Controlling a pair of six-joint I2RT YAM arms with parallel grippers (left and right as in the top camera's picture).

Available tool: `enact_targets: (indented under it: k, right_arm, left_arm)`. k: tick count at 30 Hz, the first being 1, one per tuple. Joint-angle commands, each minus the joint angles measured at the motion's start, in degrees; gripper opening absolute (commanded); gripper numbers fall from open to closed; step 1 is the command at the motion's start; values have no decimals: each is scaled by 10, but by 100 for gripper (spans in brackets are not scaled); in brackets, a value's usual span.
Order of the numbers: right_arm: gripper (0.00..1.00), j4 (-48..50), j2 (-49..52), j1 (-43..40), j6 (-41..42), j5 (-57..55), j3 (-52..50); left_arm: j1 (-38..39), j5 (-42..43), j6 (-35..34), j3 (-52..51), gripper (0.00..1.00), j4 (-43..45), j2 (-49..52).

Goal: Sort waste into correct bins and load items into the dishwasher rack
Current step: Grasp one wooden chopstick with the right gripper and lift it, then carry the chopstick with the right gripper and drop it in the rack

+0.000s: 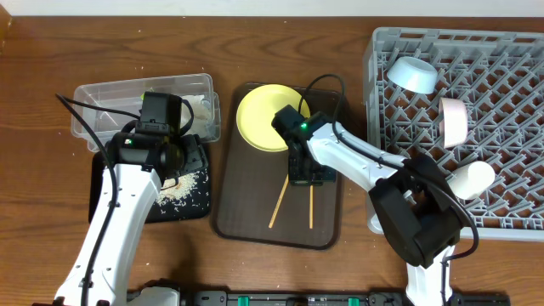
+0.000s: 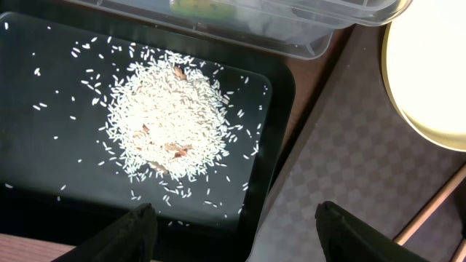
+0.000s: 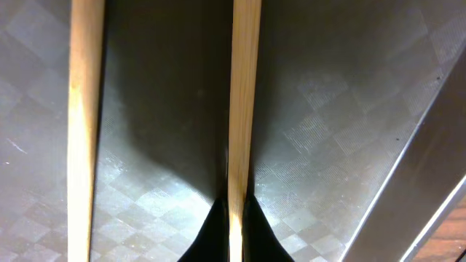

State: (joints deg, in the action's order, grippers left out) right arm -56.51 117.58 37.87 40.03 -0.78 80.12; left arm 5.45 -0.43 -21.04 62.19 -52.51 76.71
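Two thin wooden chopsticks (image 3: pixel 244 109) on checkered brown tray (image 3: pixel 349 109), right tool (image 3: pixel 233 225) clamped on one; left tool (image 2: pixel 240 233) gapes empty.

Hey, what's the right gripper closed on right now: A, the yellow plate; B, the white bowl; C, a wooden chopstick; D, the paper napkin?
C: the right wrist view shows the right gripper pinching one wooden chopstick over the brown tray, the second chopstick lying free alongside.

We seem to be in a robotics lab staged as a dish-clearing station: two cabled robot arms (image 1: pixel 357 161) over a wooden tabletop (image 1: pixel 102 42), a grey dishwasher rack (image 1: pixel 501 93) and a brown serving tray (image 1: pixel 246 212).
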Motion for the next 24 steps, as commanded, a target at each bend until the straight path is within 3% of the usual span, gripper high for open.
enact_targets:
  k: [1, 13, 19, 24]
  right_arm:
    - [1, -5, -31, -22, -8, 2, -5]
    - [1, -13, -239, -144, -181, -9, -5]
    - [1, -64, -252, -212, -268, -10, -7]
    - [1, -68, -251, -249, -275, -19, -32]
  left_arm:
    - [0, -12, -5, 5, 73, -2, -3]
    - [0, -12, -5, 5, 73, -2, -3]
    - [0, -12, -5, 5, 73, -1, -3]
    - [0, -12, -5, 5, 73, -1, -3]
